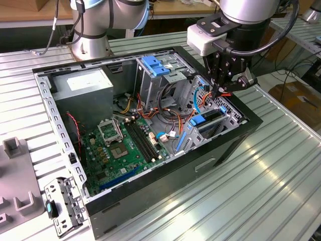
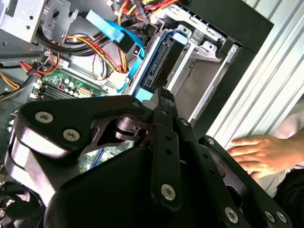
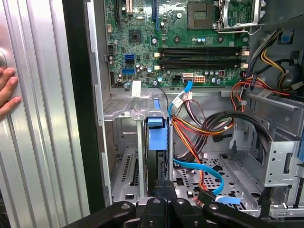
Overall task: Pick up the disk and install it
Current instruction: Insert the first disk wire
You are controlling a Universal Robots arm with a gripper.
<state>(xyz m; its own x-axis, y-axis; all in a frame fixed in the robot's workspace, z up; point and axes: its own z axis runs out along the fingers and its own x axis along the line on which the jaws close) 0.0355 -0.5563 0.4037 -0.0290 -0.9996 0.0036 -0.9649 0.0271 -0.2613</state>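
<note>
Disk [image 1: 209, 120] stands on edge in the metal bay [image 1: 231, 116] at the end of the case [image 1: 165, 175] on the exterior view's right. Its blue rail end faces up toward the claw [image 1: 219, 93]. In both wrist views the disk [image 2: 159, 64] [image 3: 156, 135] sits between the bay walls. Whether it is fully home cannot be told.

The claw [image 2: 164, 95] [image 3: 165, 186] hangs directly above the disk with its fingers closed together, gripping nothing. A small gap appears to separate it from the blue rail.

The step in hand appears to be seating the disk.
- Keep the closed tips centred on the rail end, in line with the slot.
- Press straight along the bay walls. A tilted push would likely jam the rail.
- Apply force gradually, because the carrier is plastic.

Surroundings and obstructions:
- A blue cable [image 3: 199, 168] and a bundle of orange, red and yellow wires [image 3: 190, 137] run just beside the bay. They could snag the claw.
- A tall cage [image 1: 153, 75] with a blue tab stands near, further into the case.
- The motherboard [image 1: 125, 145] lies on the case floor, and a power supply [image 1: 83, 85] sits in the far corner.
- A person's hand [image 2: 259, 152] [image 3: 7, 92] rests on the worktop [image 1: 251, 191] just outside the case wall, near the bay. It counts as a hazard close to the arm.
- A loose metal bracket [image 1: 62, 206] lies on the worktop, well apart from the bay.
</note>
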